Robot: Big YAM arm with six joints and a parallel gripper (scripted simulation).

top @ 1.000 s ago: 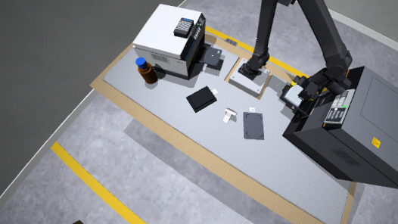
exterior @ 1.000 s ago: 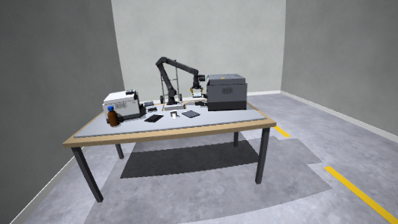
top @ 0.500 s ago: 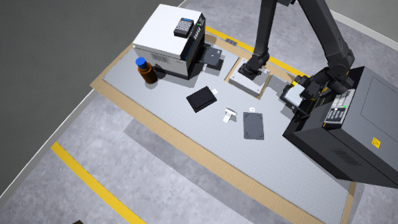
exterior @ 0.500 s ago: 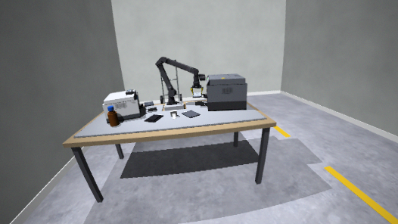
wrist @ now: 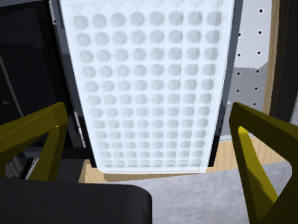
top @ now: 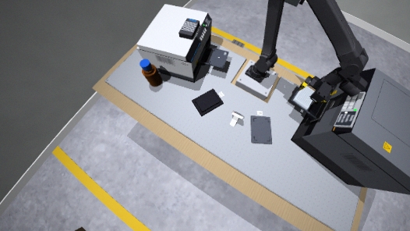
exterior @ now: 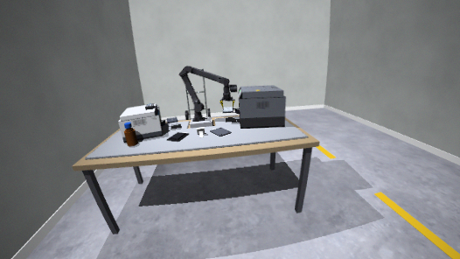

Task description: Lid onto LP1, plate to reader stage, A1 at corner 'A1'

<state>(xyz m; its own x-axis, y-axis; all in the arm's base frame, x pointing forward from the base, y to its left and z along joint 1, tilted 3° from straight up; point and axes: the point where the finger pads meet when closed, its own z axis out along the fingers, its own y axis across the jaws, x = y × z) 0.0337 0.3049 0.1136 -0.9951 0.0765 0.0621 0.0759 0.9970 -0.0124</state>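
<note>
So the bench is a long wooden-edged table on dark legs, topped with a pale grey perforated board [top: 312,172] [exterior: 262,139], and it's got a boxy white-and-black machine [top: 171,31] [exterior: 141,122] near one end and a big dark grey one [top: 383,129] [exterior: 262,107] at the other. An amber bottle with a blue cap [top: 153,78] [exterior: 130,136] stands upright near the white machine. Along the middle you get a black rectangular slab [top: 207,102] [exterior: 177,136], a small white bracket-like piece [top: 235,118] [exterior: 201,132] and a flat dark grey rectangular plate with corner marks [top: 261,129] [exterior: 220,131], all well short of touching each other.

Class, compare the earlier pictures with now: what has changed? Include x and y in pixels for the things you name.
The gripper [top: 320,89] [exterior: 227,105] [wrist: 148,111] has risen slightly above the white plate [top: 304,97] [exterior: 228,109] [wrist: 150,85]. It is open and holds nothing now; whether it has just let go, I cannot tell. The plate and bottle [top: 153,77] [exterior: 130,137] appear unmoved.
</note>
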